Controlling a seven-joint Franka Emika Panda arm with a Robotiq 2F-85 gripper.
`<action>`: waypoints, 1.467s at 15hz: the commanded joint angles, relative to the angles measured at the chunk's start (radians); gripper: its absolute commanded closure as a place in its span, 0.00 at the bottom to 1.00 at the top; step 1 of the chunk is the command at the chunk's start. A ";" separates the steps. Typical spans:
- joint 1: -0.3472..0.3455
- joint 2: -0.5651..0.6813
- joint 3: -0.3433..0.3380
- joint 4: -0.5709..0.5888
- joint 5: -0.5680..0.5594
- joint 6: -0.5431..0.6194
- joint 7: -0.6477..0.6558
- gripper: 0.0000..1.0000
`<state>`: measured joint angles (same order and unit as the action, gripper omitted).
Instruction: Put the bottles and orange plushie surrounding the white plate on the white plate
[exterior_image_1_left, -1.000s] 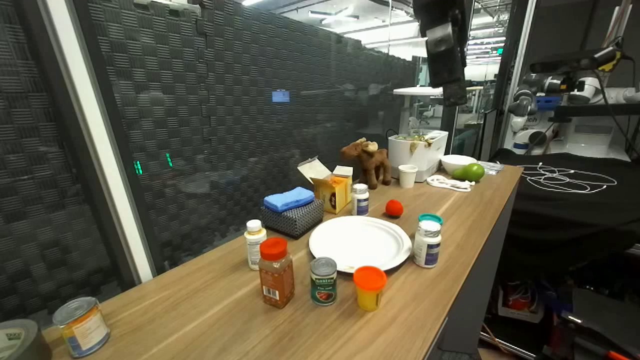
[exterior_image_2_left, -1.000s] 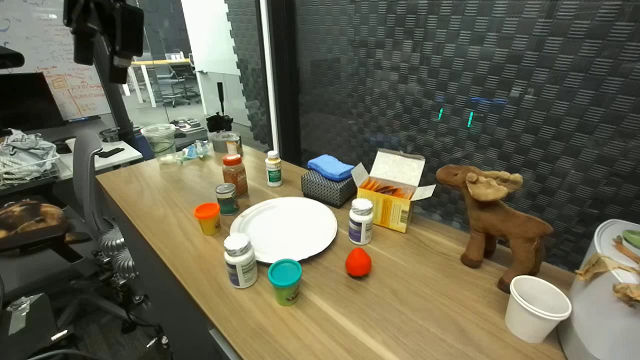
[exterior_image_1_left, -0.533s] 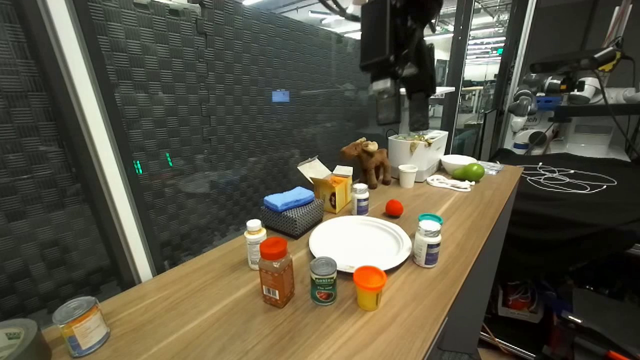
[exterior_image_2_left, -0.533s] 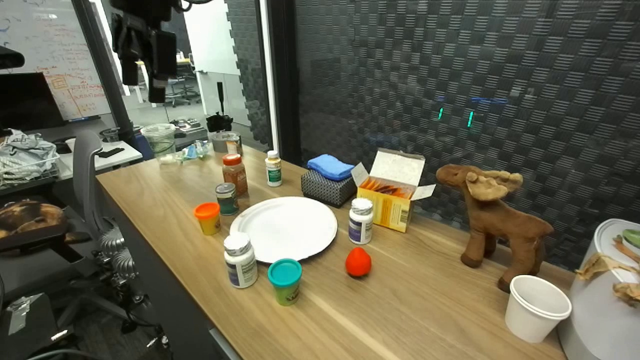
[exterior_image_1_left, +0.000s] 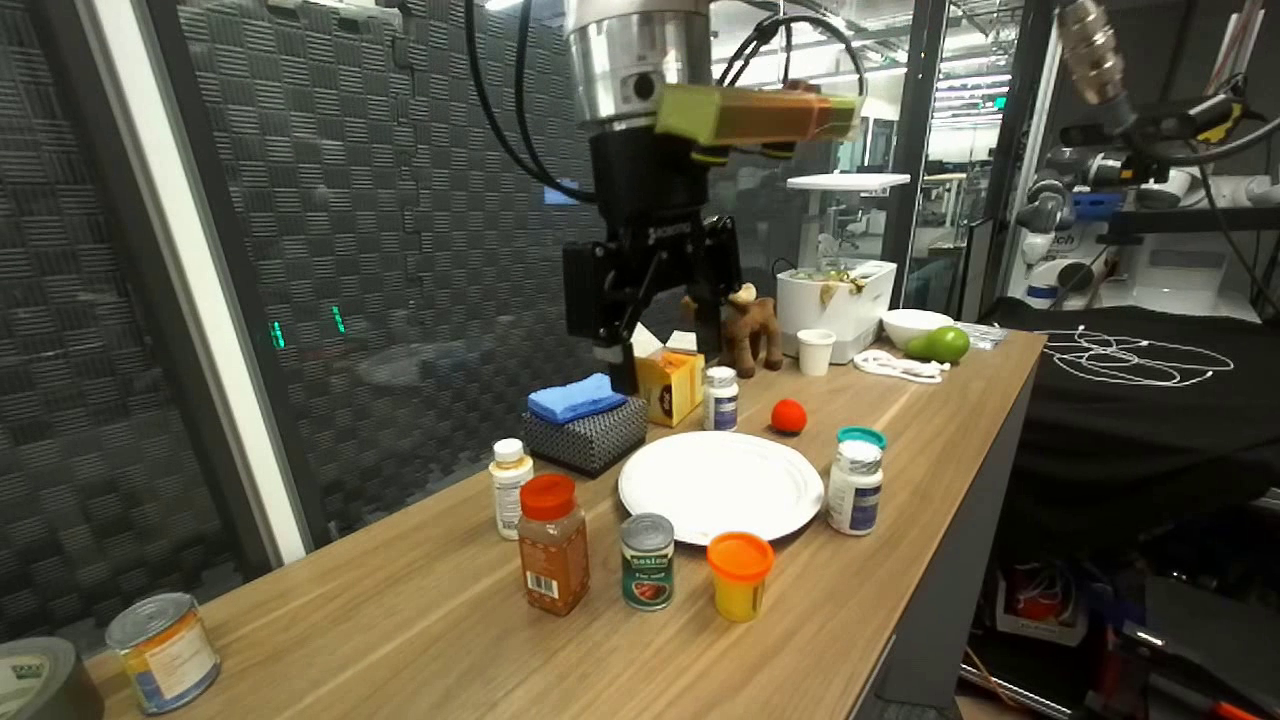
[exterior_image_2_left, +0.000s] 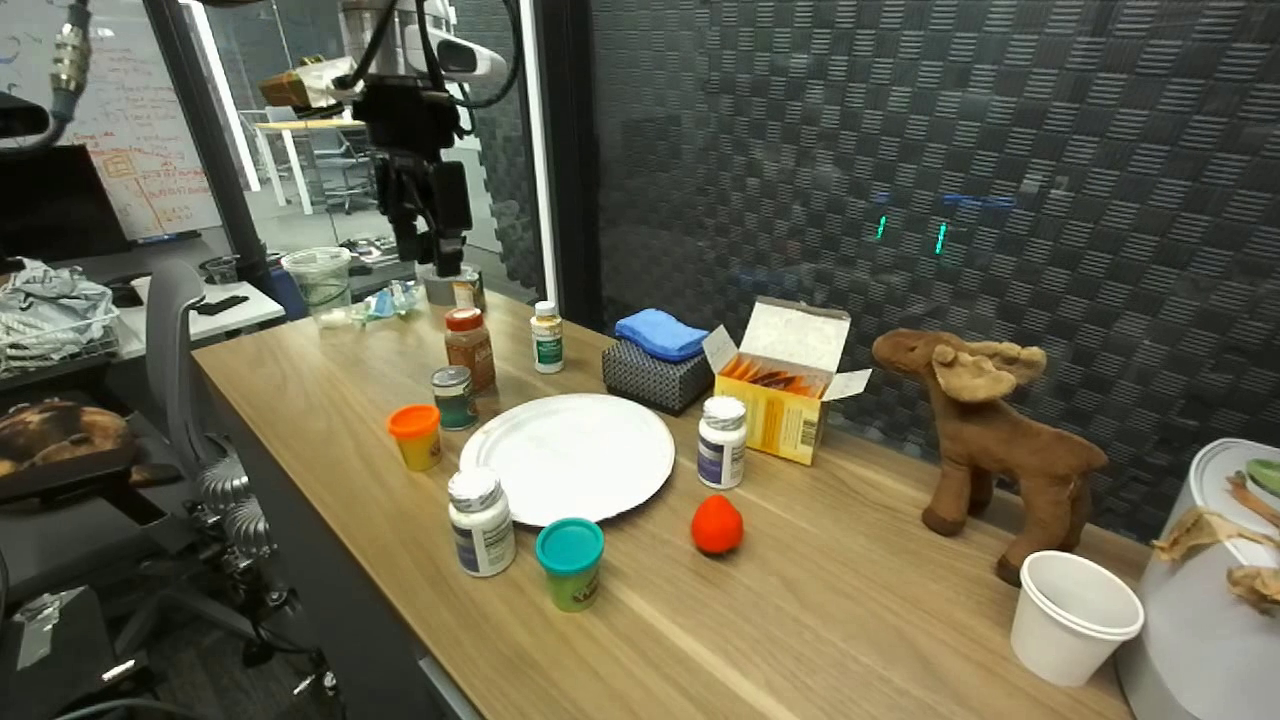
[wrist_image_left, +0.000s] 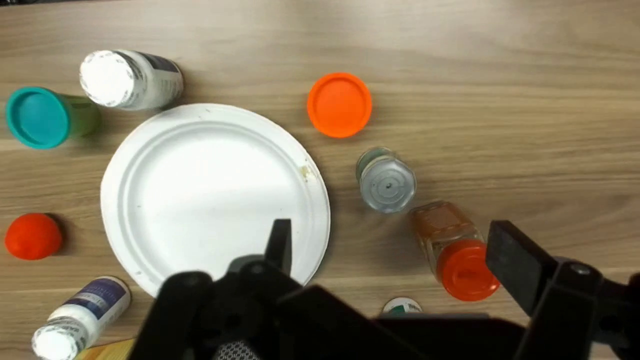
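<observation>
The white plate (exterior_image_1_left: 720, 487) lies bare on the wooden table; it fills the middle left of the wrist view (wrist_image_left: 210, 190). The orange plushie (exterior_image_2_left: 717, 525) is a small red-orange ball beside it. Two white supplement bottles stand near the plate, one by the yellow box (exterior_image_2_left: 722, 445) and one near the table edge (exterior_image_2_left: 485, 530). A red-lidded spice bottle (exterior_image_1_left: 555, 555) and a white-capped bottle (exterior_image_1_left: 510, 495) stand on another side; the latter is mostly hidden in the wrist view. My gripper (exterior_image_1_left: 665, 360) is open and empty in the air; in the wrist view its fingers (wrist_image_left: 390, 225) span plate and red lid.
A green can (exterior_image_1_left: 647, 565), an orange-lidded tub (exterior_image_1_left: 740, 580) and a teal-lidded tub (exterior_image_2_left: 571, 565) stand around the plate. A patterned box with a blue cloth (exterior_image_2_left: 660, 335), an open yellow box (exterior_image_2_left: 785, 415) and a brown moose toy (exterior_image_2_left: 1000, 440) line the wall side.
The gripper has come down and across from high up, over the plate and spice bottle area. It stays open. The things on the table have not moved.
</observation>
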<state>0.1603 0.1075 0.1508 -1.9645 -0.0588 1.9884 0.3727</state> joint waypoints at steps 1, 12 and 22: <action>0.019 0.135 -0.010 0.179 -0.015 0.000 0.064 0.00; 0.062 0.448 -0.056 0.465 -0.004 0.076 0.043 0.00; 0.067 0.602 -0.076 0.630 0.035 0.067 0.039 0.25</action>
<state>0.2097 0.6593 0.0945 -1.4226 -0.0504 2.0728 0.4182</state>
